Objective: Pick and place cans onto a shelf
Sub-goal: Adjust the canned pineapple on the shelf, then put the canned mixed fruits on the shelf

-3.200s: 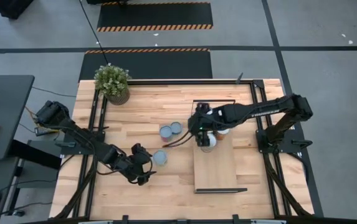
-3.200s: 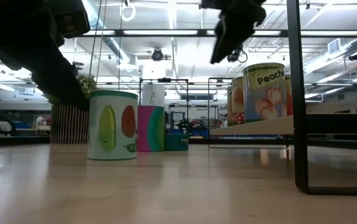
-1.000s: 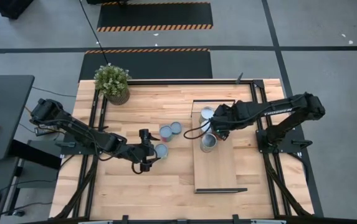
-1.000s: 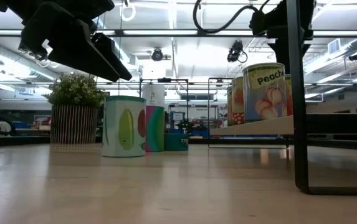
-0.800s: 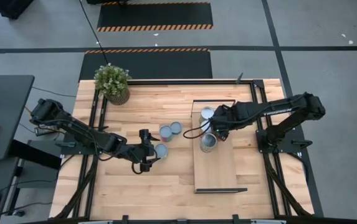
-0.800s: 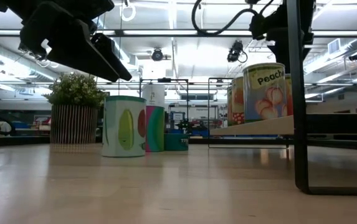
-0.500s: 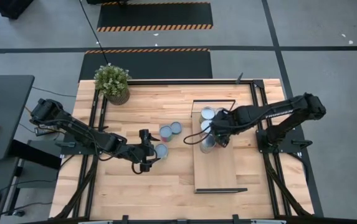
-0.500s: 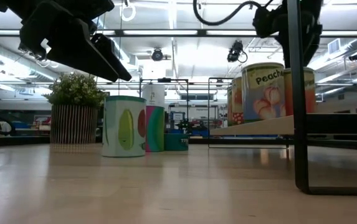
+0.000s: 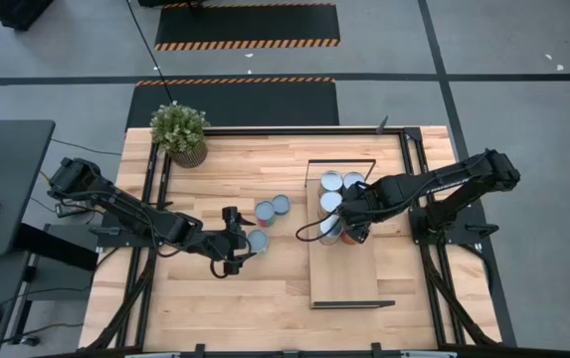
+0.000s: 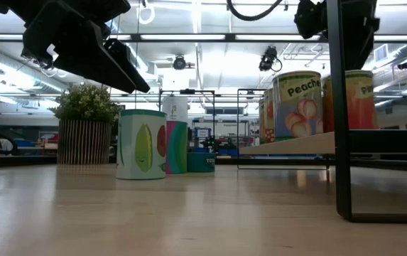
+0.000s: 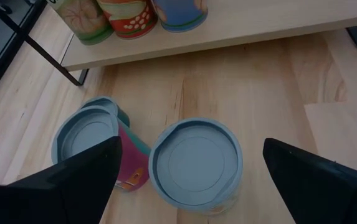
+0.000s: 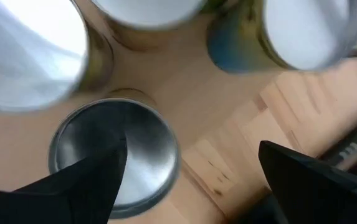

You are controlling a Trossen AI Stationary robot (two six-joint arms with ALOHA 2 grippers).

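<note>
Several cans stand upright on the shelf (image 9: 344, 278). Two are at its far end (image 9: 331, 181), one (image 9: 331, 202) is just nearer, and one (image 9: 328, 235) is beside my right gripper (image 9: 348, 227). That gripper hangs open over the board, pointing down. Its wrist view shows a silver-topped can (image 12: 141, 155) under my right gripper (image 12: 192, 142). The low view shows a peach can (image 10: 299, 103) and an orange can (image 10: 361, 99) on the board. My left gripper (image 9: 245, 242) is open, with one finger on either side of a blue-lidded can (image 11: 195, 163) on the tabletop, apart from it. My right gripper comes from above, and one finger (image 12: 85, 180) shows in front of the silver can's top (image 12: 147, 143). I cannot tell whether it touches that can. The can stands upright on the shelf board.
Two more cans (image 9: 266, 212) (image 9: 282, 205) stand together just beyond the left gripper's can. A potted plant (image 9: 180, 132) sits at the far left corner. The shelf's black post (image 10: 338, 142) rises at its near end. Bare wood lies toward the near edge (image 9: 255, 298).
My right gripper has moved across the shelf toward its own arm's base and has tipped, uncovering the cans at the far end. In the low view the orange can has come out from behind the peach can, its base staying on the board.
</note>
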